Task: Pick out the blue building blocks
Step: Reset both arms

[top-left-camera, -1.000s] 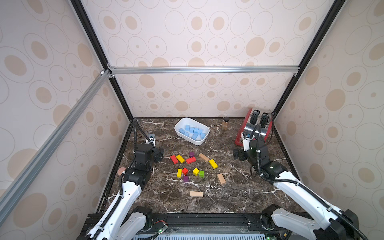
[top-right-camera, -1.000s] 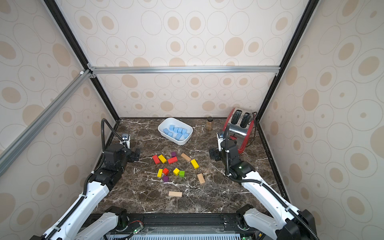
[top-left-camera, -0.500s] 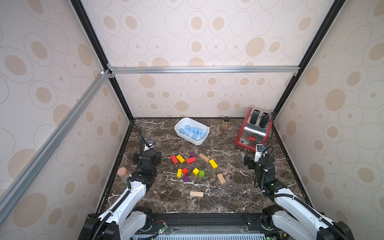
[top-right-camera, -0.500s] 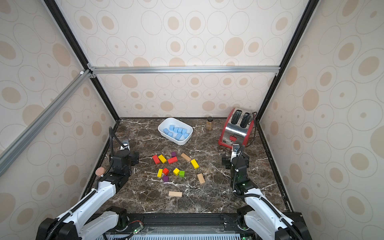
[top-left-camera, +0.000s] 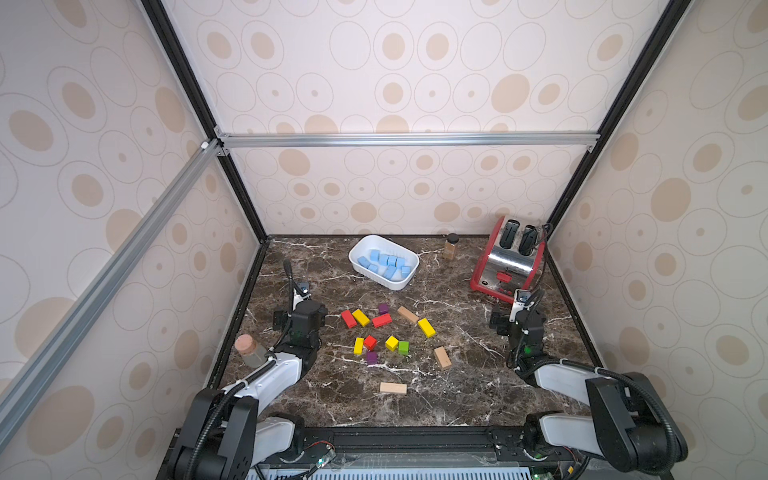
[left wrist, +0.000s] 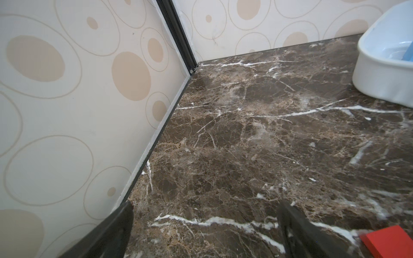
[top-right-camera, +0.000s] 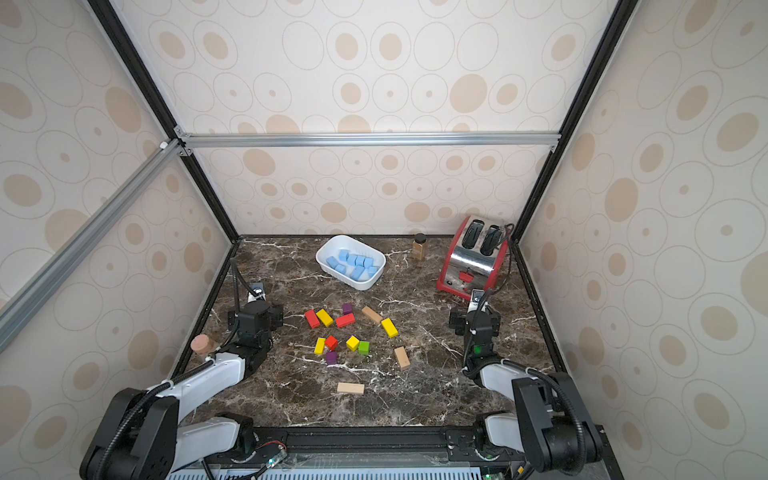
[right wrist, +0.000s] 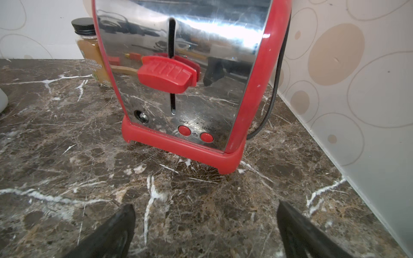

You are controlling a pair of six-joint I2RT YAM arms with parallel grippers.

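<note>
The dark marble table point(top-left-camera: 457, 395) is being used by both arms. At its far right corner the red toaster point(top-left-camera: 505, 259) is being faced by the right gripper point(right wrist: 206, 205), whose jaws are being held wide apart over bare marble, with nothing between them. The left gripper point(left wrist: 205, 203) is being held spread and empty too, near the left wall. The blue building blocks point(top-left-camera: 386, 262) are being contained in the white tray point(top-left-camera: 392, 282) at the far middle, well apart from both grippers.
</note>
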